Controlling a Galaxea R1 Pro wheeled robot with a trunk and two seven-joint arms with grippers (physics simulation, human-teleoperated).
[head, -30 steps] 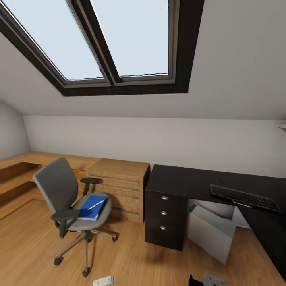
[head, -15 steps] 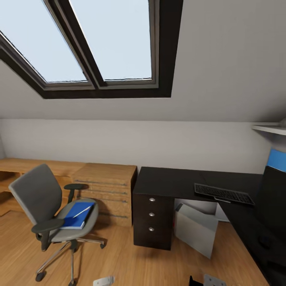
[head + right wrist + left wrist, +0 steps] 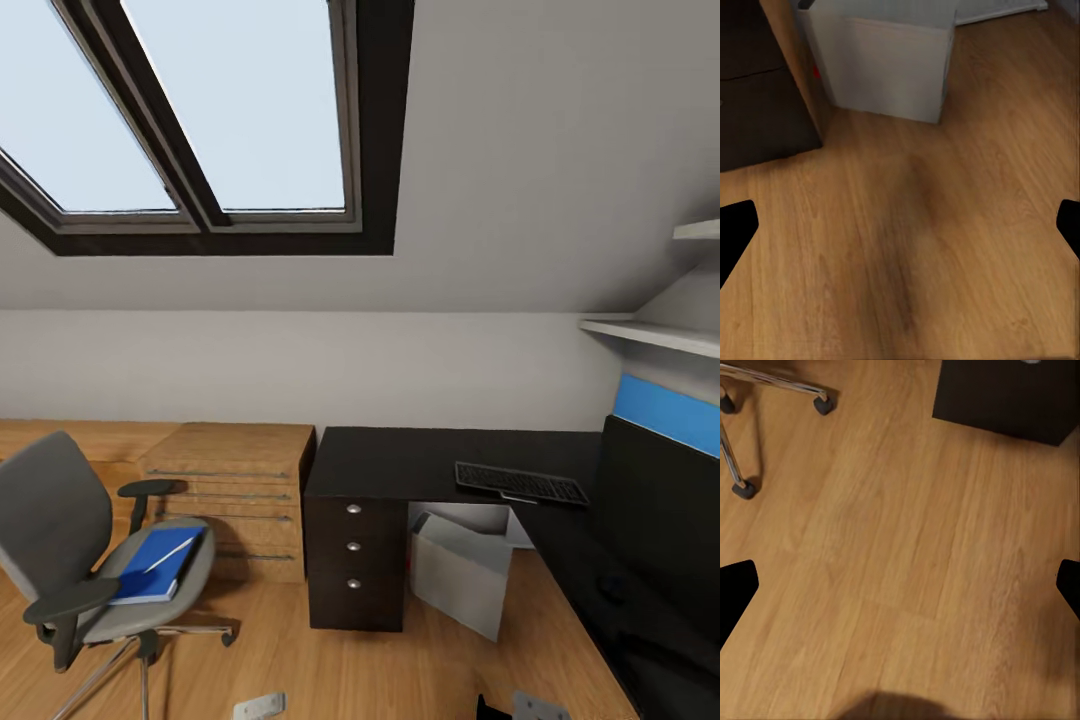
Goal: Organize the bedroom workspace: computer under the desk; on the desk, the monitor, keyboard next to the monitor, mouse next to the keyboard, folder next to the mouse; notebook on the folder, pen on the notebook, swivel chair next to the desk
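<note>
Risk, by my read: blue folder (image 3: 150, 570) w/ white pen (image 3: 172, 553) lies loose on grey swivel chair (image 3: 70, 560) at near left; a knock to the chair could tip them off. Black keyboard (image 3: 520, 484) is on black desk (image 3: 420, 455), pale computer case (image 3: 462, 572) under it. Left gripper (image 3: 900, 585) and right gripper (image 3: 900, 225) both spread wide, holding nothing, over wood floor (image 3: 907, 547), well apart from the folder.

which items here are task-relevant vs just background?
Task items: swivel chair; blue folder on its seat, thin pen-like stick on top; desk; keyboard; monitor; computer under the desk.

Background: wooden drawer unit; skylight; wall shelves.
</note>
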